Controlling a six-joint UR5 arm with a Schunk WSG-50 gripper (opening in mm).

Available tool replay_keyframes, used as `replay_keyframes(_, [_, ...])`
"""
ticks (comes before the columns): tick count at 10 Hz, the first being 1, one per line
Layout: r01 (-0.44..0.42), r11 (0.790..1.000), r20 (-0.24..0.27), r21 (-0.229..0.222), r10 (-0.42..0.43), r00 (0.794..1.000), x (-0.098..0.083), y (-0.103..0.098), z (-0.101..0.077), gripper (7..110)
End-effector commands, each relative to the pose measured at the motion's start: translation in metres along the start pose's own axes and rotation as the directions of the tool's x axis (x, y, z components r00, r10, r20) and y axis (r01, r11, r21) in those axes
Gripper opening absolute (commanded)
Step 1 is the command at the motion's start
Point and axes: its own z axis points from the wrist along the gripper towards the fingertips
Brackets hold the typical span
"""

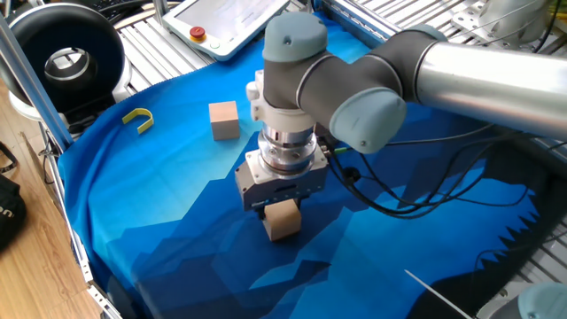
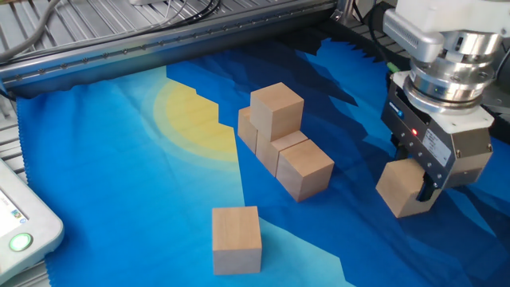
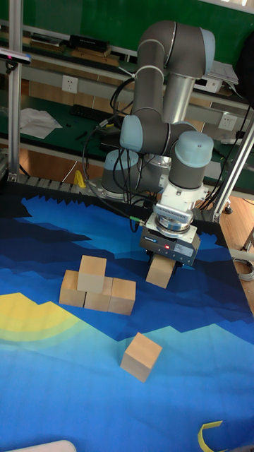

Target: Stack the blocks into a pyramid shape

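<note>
Six plain tan wooden blocks: one block (image 2: 405, 190) sits between the fingers of the gripper (image 2: 421, 182) on the blue-clothed surface (image 2: 127, 175) — whether the fingers press it I cannot tell. A cluster (image 2: 280, 139) holds four, one stacked on top, its back block half hidden. A lone block (image 2: 237, 238) lies apart — near the front.

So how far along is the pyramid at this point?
A row of three blocks is laid, with one block on top. The gripper straddles a fifth block on the cloth; whether it has closed is unclear. The sixth block lies loose. Two blocks are left to stack.
</note>
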Motion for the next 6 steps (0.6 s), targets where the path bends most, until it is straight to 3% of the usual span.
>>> replay_keyframes(1, [-0.006, 1.0, -0.015, -0.013, 0.006, 1.0, 0.003, 0.003, -0.001, 44])
replay_keyframes(2, [-0.014, 1.0, -0.049, -0.003, 0.014, 0.999, 0.009, -0.001, -0.006, 44])
replay_keyframes(3, [-0.038, 0.999, -0.075, 0.004, 0.038, 0.996, 0.013, -0.003, -0.011, 22])
replay_keyframes(4, [-0.062, 0.998, -0.074, 0.01, 0.063, 0.995, 0.012, -0.003, -0.012, 22])
replay_keyframes(5, [-0.056, 0.998, -0.067, -0.004, 0.056, 0.996, 0.01, 0.0, -0.012, 7])
replay_keyframes(6, [-0.049, 0.999, -0.061, -0.007, 0.048, 0.997, 0.008, 0.001, -0.016, 7])
